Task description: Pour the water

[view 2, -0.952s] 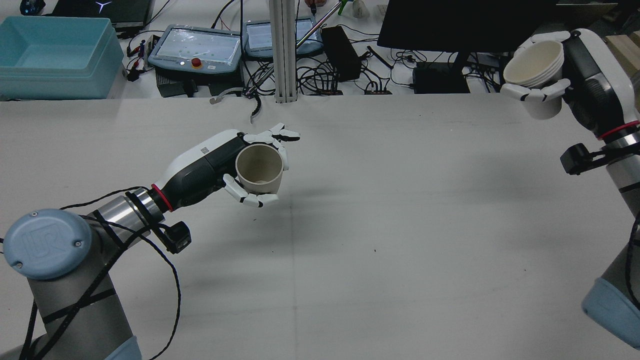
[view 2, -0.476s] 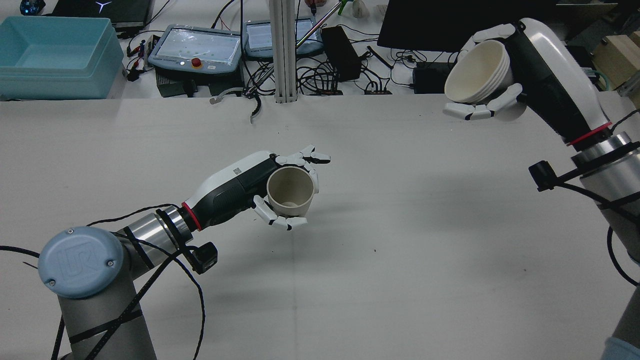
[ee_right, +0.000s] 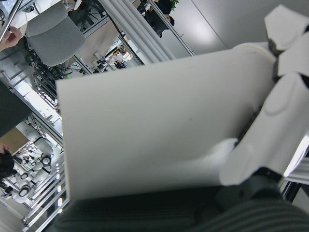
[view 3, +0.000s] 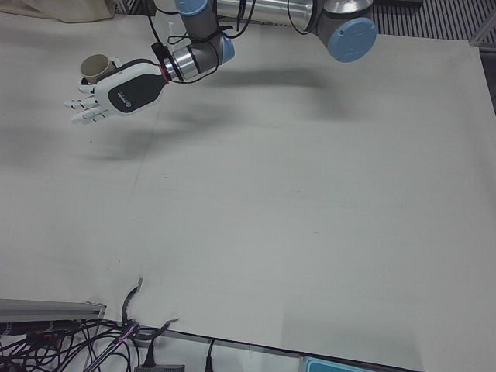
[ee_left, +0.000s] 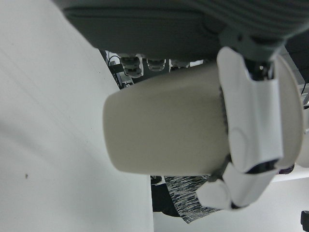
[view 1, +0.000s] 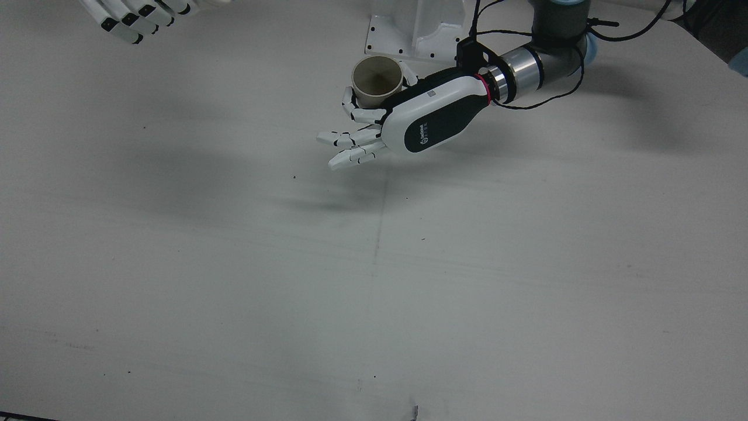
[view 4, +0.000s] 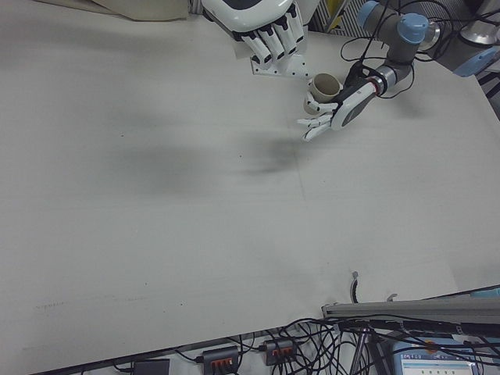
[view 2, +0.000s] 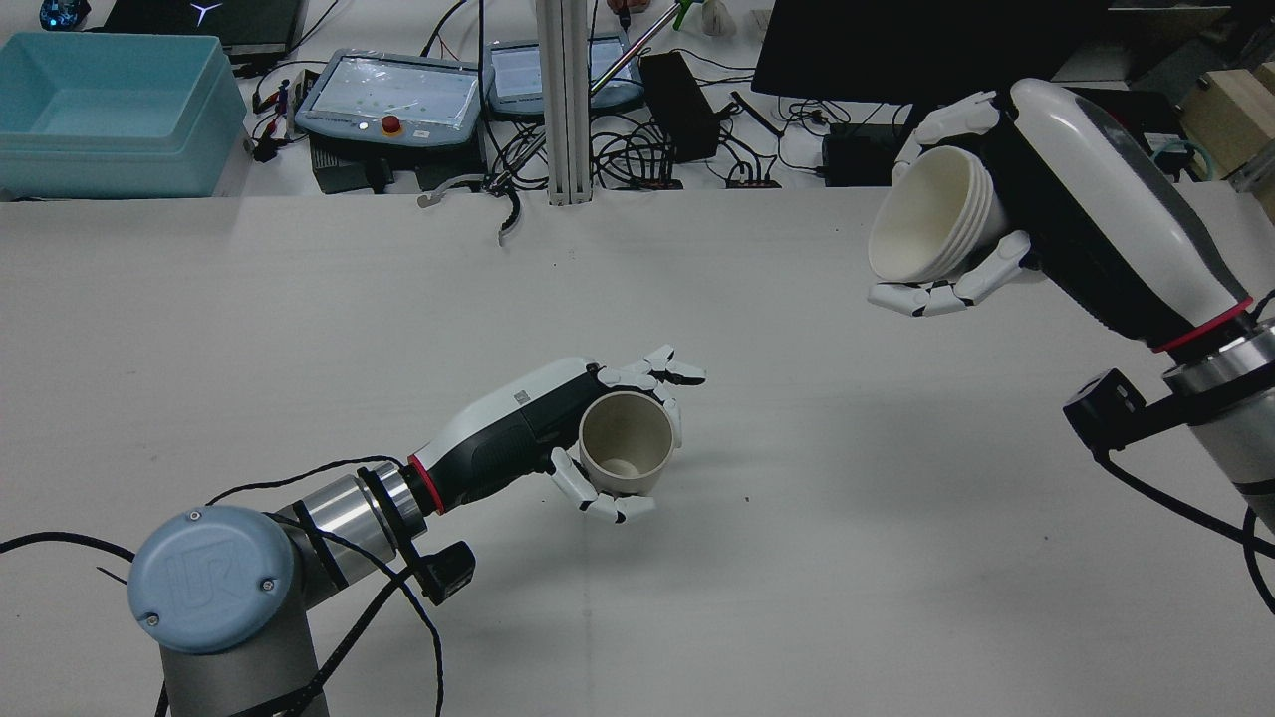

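While left hand (view 2: 558, 423) grips beige cup (view 2: 623, 443) nearer centre, right hand (view 2: 986, 239) tilts gripped white cups (view 2: 921, 229) higher.

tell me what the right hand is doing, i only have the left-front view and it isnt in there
Observer: The right hand holds a stack of white cups, tilted toward the table's middle.
Operator: over my cup yet
Observer: No. In the rear view it is raised, off to the side of the cup in the left hand.
Operator: anything in my cup
Observer: The front view looks into it; I see no water.
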`<state>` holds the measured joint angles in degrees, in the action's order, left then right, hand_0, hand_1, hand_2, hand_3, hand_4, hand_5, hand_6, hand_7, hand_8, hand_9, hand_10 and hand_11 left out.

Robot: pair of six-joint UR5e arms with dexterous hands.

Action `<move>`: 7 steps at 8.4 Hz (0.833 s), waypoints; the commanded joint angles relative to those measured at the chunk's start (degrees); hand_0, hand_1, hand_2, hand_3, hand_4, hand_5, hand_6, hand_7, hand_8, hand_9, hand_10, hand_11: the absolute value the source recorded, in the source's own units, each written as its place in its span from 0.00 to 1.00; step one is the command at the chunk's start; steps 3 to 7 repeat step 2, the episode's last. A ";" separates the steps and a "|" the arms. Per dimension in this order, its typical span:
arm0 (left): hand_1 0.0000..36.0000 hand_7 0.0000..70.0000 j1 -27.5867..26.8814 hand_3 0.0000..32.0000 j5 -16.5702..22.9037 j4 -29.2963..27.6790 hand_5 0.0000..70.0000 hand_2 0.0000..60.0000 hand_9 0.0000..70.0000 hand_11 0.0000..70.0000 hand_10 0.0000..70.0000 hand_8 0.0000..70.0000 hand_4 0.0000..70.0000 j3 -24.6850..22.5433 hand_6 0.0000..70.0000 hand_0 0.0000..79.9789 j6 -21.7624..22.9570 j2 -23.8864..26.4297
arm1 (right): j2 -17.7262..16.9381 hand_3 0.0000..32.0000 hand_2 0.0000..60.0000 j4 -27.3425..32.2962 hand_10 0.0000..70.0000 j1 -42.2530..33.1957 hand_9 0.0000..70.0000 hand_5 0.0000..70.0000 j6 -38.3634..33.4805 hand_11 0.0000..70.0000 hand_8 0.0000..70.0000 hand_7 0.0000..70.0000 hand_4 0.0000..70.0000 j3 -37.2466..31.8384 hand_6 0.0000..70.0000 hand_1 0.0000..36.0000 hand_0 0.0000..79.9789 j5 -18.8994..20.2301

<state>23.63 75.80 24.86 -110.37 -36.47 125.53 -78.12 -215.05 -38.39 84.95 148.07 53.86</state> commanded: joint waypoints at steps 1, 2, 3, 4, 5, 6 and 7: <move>1.00 0.30 -2.71 0.00 -0.30 -1.03 1.00 1.00 0.05 0.12 0.06 0.02 0.80 1.99 0.15 0.70 -1.94 1.64 | 0.86 0.00 1.00 -0.63 0.62 4.44 1.00 1.00 8.88 0.90 0.85 1.00 0.68 0.38 1.00 1.00 0.72 -3.13; 1.00 0.30 -2.71 0.00 -0.21 -1.39 1.00 1.00 0.05 0.12 0.06 0.02 0.80 2.61 0.15 0.70 -1.94 2.00 | 1.56 0.00 1.00 -0.63 0.63 7.86 1.00 1.00 12.40 0.91 0.84 1.00 0.68 0.38 1.00 1.00 0.72 -4.97; 1.00 0.30 -2.71 0.00 -0.21 -1.39 1.00 1.00 0.05 0.12 0.06 0.02 0.80 2.61 0.15 0.70 -1.94 2.00 | 1.56 0.00 1.00 -0.63 0.63 7.86 1.00 1.00 12.40 0.91 0.84 1.00 0.68 0.38 1.00 1.00 0.72 -4.97; 1.00 0.30 -2.71 0.00 -0.21 -1.39 1.00 1.00 0.05 0.12 0.06 0.02 0.80 2.61 0.15 0.70 -1.94 2.00 | 1.56 0.00 1.00 -0.63 0.63 7.86 1.00 1.00 12.40 0.91 0.84 1.00 0.68 0.38 1.00 1.00 0.72 -4.97; 1.00 0.30 -2.71 0.00 -0.21 -1.39 1.00 1.00 0.05 0.12 0.06 0.02 0.80 2.61 0.15 0.70 -1.94 2.00 | 1.56 0.00 1.00 -0.63 0.63 7.86 1.00 1.00 12.40 0.91 0.84 1.00 0.68 0.38 1.00 1.00 0.72 -4.97; 1.00 0.30 -2.71 0.00 -0.21 -1.39 1.00 1.00 0.05 0.12 0.06 0.02 0.80 2.61 0.15 0.70 -1.94 2.00 | 1.56 0.00 1.00 -0.63 0.63 7.86 1.00 1.00 12.40 0.91 0.84 1.00 0.68 0.38 1.00 1.00 0.72 -4.97; 1.00 0.30 -2.71 0.00 -0.21 -1.39 1.00 1.00 0.05 0.12 0.06 0.02 0.80 2.61 0.15 0.70 -1.94 2.00 | 1.56 0.00 1.00 -0.63 0.63 7.86 1.00 1.00 12.40 0.91 0.84 1.00 0.68 0.38 1.00 1.00 0.72 -4.97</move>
